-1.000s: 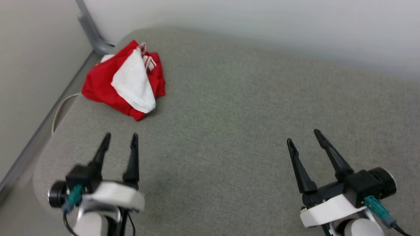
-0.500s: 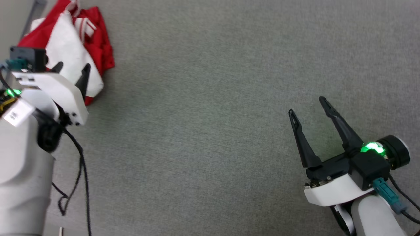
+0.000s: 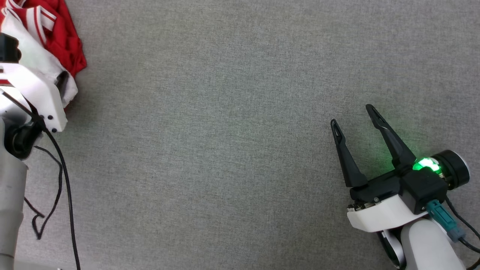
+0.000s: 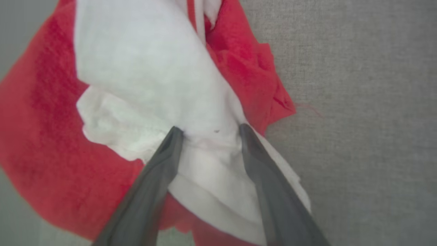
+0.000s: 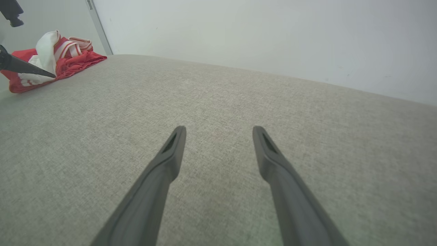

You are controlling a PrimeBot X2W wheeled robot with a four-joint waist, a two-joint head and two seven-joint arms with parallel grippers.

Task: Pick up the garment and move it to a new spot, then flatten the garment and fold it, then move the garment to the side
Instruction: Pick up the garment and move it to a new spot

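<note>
The garment point(image 3: 62, 41), a crumpled red T-shirt with a white sleeve and striped trim, lies bunched at the far left corner of the grey surface. My left gripper point(image 4: 210, 131) is open and pointing down into it. Its two fingertips point(image 4: 174, 134) press into the white sleeve point(image 4: 143, 68), with a fold of white cloth between them. In the head view the left wrist housing point(image 3: 32, 95) covers most of those fingers. My right gripper point(image 3: 351, 114) rests open at the lower right, far from the garment point(image 5: 73, 59), with nothing between its fingers point(image 5: 170, 153).
The grey fabric-covered surface point(image 3: 225, 131) stretches wide between the two arms. A pale wall point(image 5: 256, 41) and a grey metal post point(image 5: 99, 29) stand behind it. A black cable point(image 3: 65, 180) hangs off my left arm.
The head camera has tilted down, shifting the whole picture. My left arm has reached down and left onto the garment, its fingers now pressing on the white sleeve. The right gripper has moved down and sideways.
</note>
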